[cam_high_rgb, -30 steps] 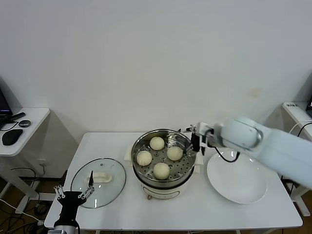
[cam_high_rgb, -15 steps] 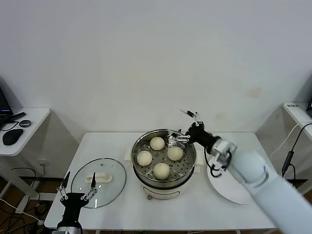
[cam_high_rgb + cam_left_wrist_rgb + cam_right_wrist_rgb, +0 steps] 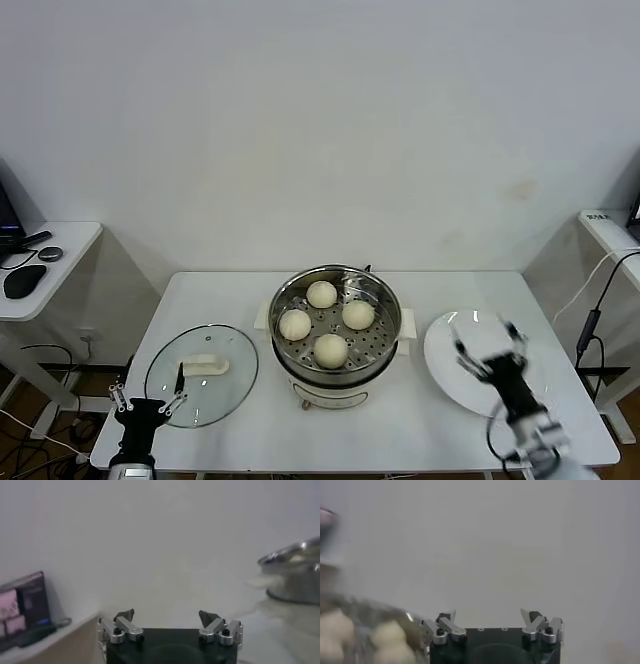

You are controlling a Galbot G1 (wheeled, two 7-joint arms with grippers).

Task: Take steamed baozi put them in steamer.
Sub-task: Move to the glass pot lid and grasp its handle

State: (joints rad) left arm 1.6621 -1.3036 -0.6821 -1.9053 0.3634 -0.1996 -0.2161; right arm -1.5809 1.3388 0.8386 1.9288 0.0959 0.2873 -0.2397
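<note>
The right claw (image 3: 487, 352) hangs open and empty over the white plate (image 3: 450, 375); the left claw (image 3: 148, 392), also open, sits low by the glass lid (image 3: 215, 340). Four steamed baozi (image 3: 331, 350) rest on the perforated tray inside the steamer (image 3: 380, 300), mid-bench (image 3: 400, 430)

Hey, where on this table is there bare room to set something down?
The white plate is bare apart from the right gripper hovering open above it. Bare tabletop runs along the front edge, and another strip lies between the glass lid and the steamer. The steamer's tray is crowded with four baozi. The left gripper waits open at the lid's front edge.
</note>
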